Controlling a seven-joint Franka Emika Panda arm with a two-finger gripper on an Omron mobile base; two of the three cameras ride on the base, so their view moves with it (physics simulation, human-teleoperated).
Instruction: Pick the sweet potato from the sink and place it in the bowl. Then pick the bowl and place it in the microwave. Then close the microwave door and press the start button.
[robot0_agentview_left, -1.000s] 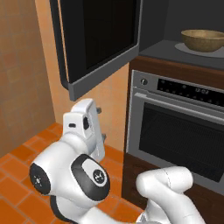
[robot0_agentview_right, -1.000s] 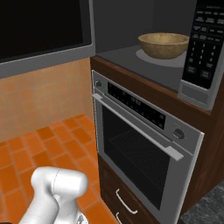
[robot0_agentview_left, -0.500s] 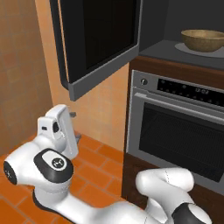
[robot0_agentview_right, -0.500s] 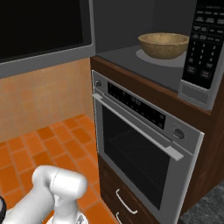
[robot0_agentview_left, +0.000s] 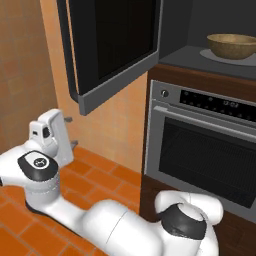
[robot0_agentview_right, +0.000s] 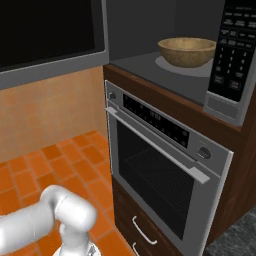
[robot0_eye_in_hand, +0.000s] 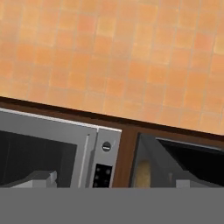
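The tan-brown bowl sits on the floor of the microwave's dark cavity. The microwave door hangs wide open to the left. The keypad panel is on the microwave's right side. My gripper is low and to the left, below the door's bottom edge and well away from the bowl. Its jaws are open with nothing between them. In the hand view it faces the orange tiled wall, rolled sideways. The sweet potato and the sink are out of view.
A steel oven with a bar handle sits directly under the microwave, and a drawer is below it. An orange tiled wall and floor lie to the left. My white arm stretches across the floor area.
My arm has swung left, away from the oven front, carrying the hand to the left of the open door. The jaws stay open. Bowl, door and oven have not moved.
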